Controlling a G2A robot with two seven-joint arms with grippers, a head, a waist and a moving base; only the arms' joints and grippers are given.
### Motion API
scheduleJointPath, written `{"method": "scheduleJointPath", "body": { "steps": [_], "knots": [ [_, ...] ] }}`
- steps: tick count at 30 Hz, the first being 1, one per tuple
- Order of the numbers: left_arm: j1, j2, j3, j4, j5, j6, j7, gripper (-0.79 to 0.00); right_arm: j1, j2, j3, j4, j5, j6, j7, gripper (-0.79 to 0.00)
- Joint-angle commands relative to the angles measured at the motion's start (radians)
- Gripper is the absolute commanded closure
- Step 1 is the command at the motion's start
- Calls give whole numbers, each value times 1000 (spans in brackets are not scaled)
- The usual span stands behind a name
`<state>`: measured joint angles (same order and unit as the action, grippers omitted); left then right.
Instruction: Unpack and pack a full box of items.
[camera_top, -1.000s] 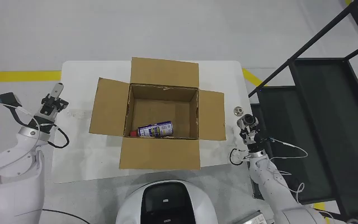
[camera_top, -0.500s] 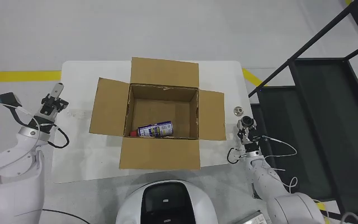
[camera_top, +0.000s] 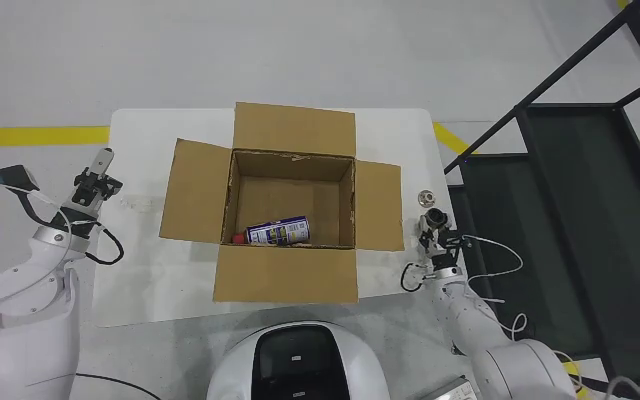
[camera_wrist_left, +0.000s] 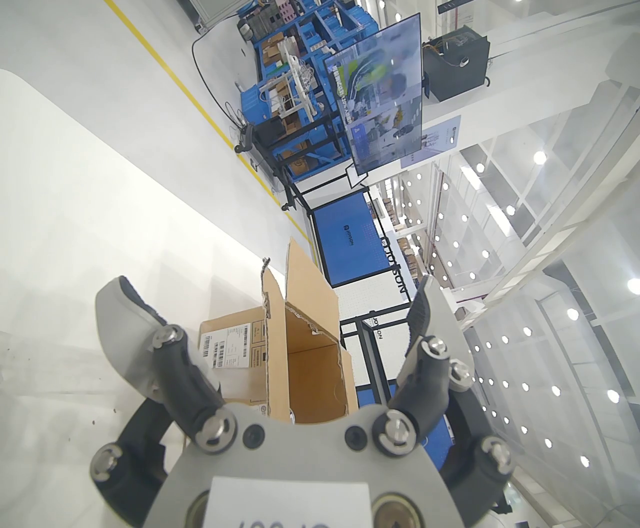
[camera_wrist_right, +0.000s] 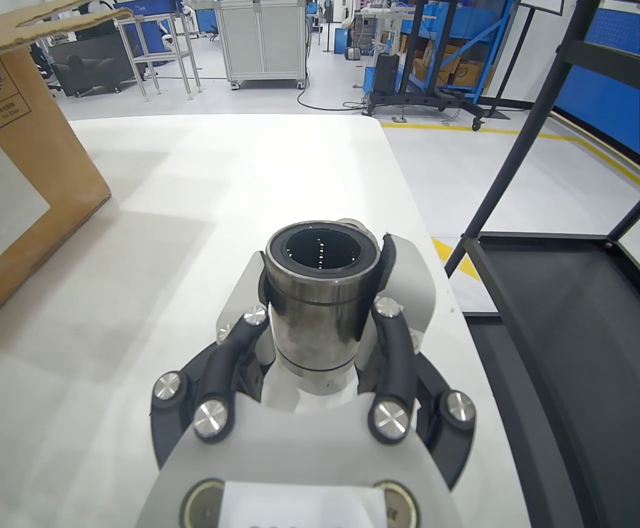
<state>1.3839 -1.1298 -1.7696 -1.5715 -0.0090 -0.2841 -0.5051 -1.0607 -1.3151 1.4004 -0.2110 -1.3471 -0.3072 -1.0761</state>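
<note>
An open cardboard box (camera_top: 294, 273) stands mid-table, and a blue and yellow spray can (camera_top: 278, 234) with a red cap lies inside against its near wall. My right gripper (camera_top: 434, 224) is at the table's right edge, shut on a steel hollow cylinder (camera_wrist_right: 320, 300) that stands upright between its fingers (camera_wrist_right: 400, 280). A small metal ring (camera_top: 424, 198) lies on the table just beyond it. My left gripper (camera_top: 100, 166) sits at the table's left edge, open and holding nothing; its wrist view shows the box (camera_wrist_left: 305, 345) beyond the spread fingers (camera_wrist_left: 127, 305).
The white table (camera_top: 150, 270) has bare strips left and right of the box flaps. A black metal rack (camera_top: 560, 200) stands close to the table's right edge, right beside my right arm.
My right gripper, still holding the steel cylinder, has shifted a little left and nearer along the table's right edge. The left arm has kept still.
</note>
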Motion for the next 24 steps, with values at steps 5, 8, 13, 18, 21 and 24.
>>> {"method": "scheduleJointPath", "body": {
  "steps": [5,8,13,18,21,24],
  "knots": [
    [0,0,0,0,0,0,0,-785,-5,0,-4,1,15,-9,-4,-785],
    [0,0,0,0,0,0,0,-785,-20,5,-5,-12,21,-61,-57,-785],
    [0,0,0,0,0,0,0,-785,-53,22,-4,-58,8,-114,-196,-785],
    [0,0,0,0,0,0,0,-785,-78,53,2,-140,-47,-76,-265,-785],
    [0,0,0,0,0,0,0,-785,-96,71,14,-214,-69,-46,-261,-785],
    [0,0,0,0,0,0,0,-785,-153,88,30,-373,-86,-57,-232,-785]
  ]
}}
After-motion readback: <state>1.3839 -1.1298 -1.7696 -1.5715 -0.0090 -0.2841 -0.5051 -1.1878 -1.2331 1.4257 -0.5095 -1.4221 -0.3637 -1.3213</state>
